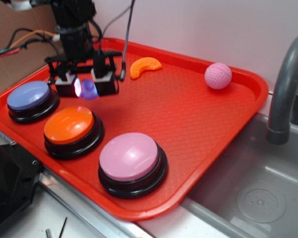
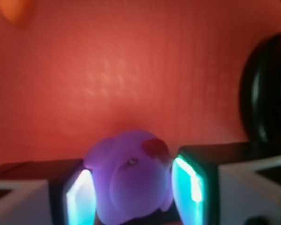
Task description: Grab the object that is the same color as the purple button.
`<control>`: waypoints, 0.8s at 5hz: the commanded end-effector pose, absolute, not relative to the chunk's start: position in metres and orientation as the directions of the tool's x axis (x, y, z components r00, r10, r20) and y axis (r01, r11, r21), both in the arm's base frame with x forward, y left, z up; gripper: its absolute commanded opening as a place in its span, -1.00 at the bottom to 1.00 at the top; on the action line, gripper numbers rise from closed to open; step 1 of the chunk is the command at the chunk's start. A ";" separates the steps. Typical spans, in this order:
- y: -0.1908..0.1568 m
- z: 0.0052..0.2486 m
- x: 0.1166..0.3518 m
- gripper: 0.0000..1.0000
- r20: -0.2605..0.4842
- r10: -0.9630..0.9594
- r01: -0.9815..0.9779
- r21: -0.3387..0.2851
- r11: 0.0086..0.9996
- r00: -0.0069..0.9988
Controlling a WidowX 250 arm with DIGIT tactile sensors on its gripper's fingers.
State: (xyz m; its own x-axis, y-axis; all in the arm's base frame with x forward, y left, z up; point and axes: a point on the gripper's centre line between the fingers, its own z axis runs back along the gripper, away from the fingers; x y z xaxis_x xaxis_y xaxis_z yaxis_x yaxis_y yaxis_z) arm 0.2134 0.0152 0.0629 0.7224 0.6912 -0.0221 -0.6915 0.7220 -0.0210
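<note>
Gripper [image 1: 88, 85] pinching the purple duck [image 1: 89, 89] between its two lit pads [image 2: 82, 197], at the tray's [image 1: 188, 119] back-left, just behind the orange button [image 1: 69, 125]. Wrist view: both pads touch the duck's sides, duck sits centred (slightly blurry, though). To finish well: hold the squeeze, lift straight up, don't clip the orange button or the purple button [image 1: 29, 95]. Whether the duck is off the tray can't be told. Count: three buttons (periwinkle, orange, mauve button [image 1: 129, 156]), one duck, one pink ball [image 1: 218, 76], one orange slice [image 1: 144, 66].
</note>
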 end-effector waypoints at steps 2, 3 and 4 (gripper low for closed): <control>0.009 0.188 0.228 -1.00 0.063 0.662 -0.640 -0.202 0.742 0.747; 0.011 0.213 0.225 -1.00 0.066 0.664 -0.629 -0.264 0.732 0.745; 0.015 0.225 0.226 -1.00 0.081 0.650 -0.607 -0.286 0.742 0.756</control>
State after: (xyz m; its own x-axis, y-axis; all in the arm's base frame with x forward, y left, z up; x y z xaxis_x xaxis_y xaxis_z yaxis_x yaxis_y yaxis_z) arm 0.2273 0.0067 0.2091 0.7630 0.6459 0.0268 -0.6194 0.7423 -0.2556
